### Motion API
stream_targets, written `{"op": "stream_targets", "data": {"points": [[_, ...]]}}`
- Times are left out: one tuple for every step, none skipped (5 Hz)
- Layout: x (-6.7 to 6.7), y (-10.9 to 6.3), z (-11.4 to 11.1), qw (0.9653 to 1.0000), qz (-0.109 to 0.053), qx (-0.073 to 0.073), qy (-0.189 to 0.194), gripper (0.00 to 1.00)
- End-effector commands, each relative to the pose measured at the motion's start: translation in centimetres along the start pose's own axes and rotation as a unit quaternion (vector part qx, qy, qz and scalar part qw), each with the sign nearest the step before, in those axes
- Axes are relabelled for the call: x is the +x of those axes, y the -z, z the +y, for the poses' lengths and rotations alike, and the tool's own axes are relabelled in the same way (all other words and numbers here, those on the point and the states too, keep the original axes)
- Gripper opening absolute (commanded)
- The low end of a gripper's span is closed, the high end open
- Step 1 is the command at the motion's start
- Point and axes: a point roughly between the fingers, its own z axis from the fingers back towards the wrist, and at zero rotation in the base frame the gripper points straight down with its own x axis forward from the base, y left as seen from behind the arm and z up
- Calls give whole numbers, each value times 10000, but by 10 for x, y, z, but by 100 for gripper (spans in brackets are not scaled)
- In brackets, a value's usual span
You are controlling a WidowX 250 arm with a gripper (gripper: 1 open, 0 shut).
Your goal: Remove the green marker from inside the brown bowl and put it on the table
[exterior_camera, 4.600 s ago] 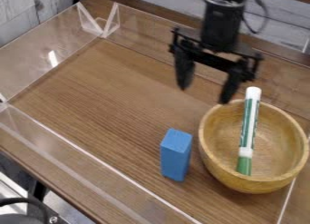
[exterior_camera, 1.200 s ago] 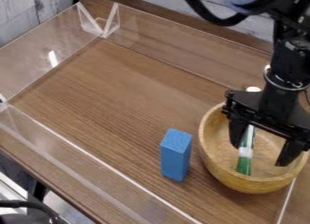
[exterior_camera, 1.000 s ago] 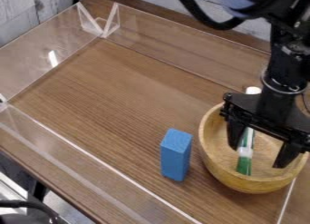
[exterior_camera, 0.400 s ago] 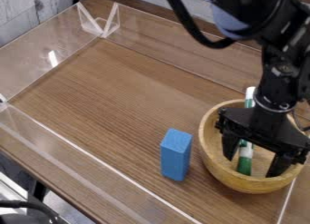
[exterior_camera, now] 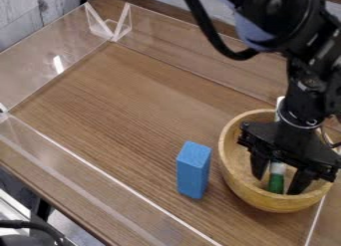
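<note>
The brown bowl point(exterior_camera: 234, 182) sits at the table's point(exterior_camera: 120, 101) right front. My gripper point(exterior_camera: 284, 174) points straight down into it, its black fingers low inside the bowl on either side of the green marker point(exterior_camera: 274, 175). Only a short green and white stretch of the marker shows between the fingers; the rest, but for its white end at the bowl's back rim, is hidden behind the hand. Whether the fingers press on the marker or still stand apart from it cannot be made out.
A blue rectangular block point(exterior_camera: 194, 169) stands on the table just left of the bowl. Low clear acrylic walls point(exterior_camera: 54, 66) edge the tabletop, with a folded clear piece point(exterior_camera: 110, 21) at the back left corner.
The arm came from above the table to over the bowl, then sank into it, its fingers dropping around the marker. The bowl has stayed in place, but the marker has shifted slightly to the right.
</note>
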Motion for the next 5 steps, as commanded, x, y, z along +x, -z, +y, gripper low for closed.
{"op": "stream_targets", "data": {"points": [[5, -12, -4, 9999, -131, -11, 93, 0], [6, -24, -4, 9998, -90, 95, 126, 0], [8, -38, -2, 9997, -122, 172, 153, 0], [12, -68, 2, 9991, -245, 300, 153, 0], [16, -85, 12, 9987, -365, 322, 154, 0]]}}
